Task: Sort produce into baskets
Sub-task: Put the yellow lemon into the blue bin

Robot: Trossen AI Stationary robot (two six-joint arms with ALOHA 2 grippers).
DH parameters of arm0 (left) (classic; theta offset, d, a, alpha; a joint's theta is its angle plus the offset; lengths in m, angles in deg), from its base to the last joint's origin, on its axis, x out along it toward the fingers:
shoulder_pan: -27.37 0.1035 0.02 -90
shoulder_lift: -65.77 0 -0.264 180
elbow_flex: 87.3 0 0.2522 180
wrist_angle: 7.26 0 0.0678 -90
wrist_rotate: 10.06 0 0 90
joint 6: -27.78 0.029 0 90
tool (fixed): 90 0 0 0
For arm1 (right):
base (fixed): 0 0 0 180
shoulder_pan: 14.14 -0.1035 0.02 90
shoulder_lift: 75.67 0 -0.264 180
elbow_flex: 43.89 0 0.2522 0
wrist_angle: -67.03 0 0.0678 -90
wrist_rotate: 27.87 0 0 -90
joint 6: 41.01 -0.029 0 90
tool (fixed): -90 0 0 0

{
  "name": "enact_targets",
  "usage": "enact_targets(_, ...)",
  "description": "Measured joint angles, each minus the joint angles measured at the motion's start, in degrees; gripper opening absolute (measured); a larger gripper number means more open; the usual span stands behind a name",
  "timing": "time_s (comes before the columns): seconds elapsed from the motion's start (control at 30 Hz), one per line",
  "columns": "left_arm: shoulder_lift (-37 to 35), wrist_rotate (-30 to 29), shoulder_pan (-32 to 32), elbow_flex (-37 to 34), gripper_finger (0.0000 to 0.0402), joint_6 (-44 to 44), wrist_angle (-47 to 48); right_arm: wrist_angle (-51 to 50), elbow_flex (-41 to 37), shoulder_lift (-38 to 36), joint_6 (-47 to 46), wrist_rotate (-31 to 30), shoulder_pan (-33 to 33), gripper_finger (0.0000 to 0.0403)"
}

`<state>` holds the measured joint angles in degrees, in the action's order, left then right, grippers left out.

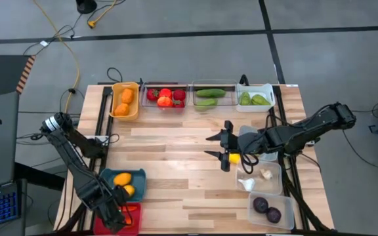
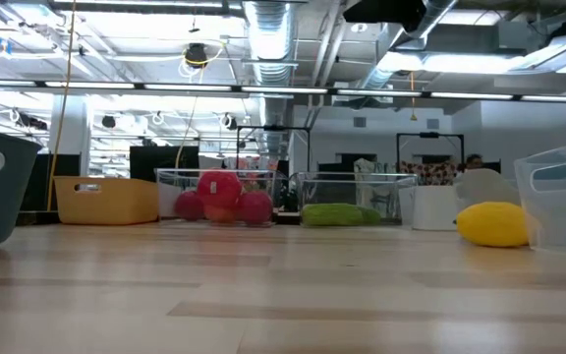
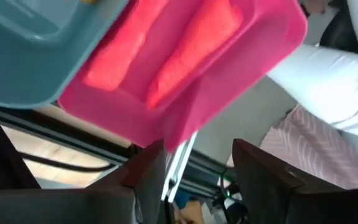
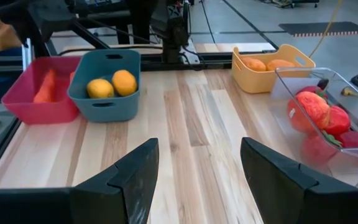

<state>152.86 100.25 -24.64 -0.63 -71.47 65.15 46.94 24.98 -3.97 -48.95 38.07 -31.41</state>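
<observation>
My left gripper (image 1: 118, 219) hangs open over the red basket (image 3: 185, 68) at the table's near left corner, with nothing between its fingers (image 3: 148, 168). Two orange-red carrots (image 3: 194, 43) lie in that basket. The teal basket (image 1: 122, 182) beside it holds yellow-orange fruits (image 4: 114, 84). My right gripper (image 1: 216, 145) stands open above the middle of the table, also with nothing in it (image 4: 199, 149). A yellow lemon (image 1: 233, 157) rests on the wood just under it and also shows in the low view (image 2: 492, 223).
Along the far edge stand an orange-yellow basket (image 1: 125, 99) with oranges, a clear one with red fruit (image 1: 165, 97), a clear one with green pieces (image 1: 210, 96) and a white one (image 1: 254, 98). Clear baskets at the right hold white (image 1: 260, 177) and dark purple pieces (image 1: 270, 210). A person in white (image 3: 328, 74) is beyond the near edge.
</observation>
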Motion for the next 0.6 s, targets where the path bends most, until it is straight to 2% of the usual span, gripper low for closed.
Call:
enact_targets(0.23, 0.0, -5.7, 0.7, 0.0, 0.0189, 1.9, 0.4, -3.3, 0.0, 0.0, 0.0, 0.1, 0.0, 0.0255)
enact_targets(0.4, 0.0, -7.3, 3.0, 0.0, 0.0190, 9.8, 0.4, -4.7, 0.0, 0.0, -0.1, 0.2, 0.0, 0.0255)
enact_targets(0.6, 0.0, -15.2, 6.8, 0.0, 0.0190, 20.4, 0.4, -5.5, 0.0, 0.0, -0.2, 0.1, 0.0, 0.0255)
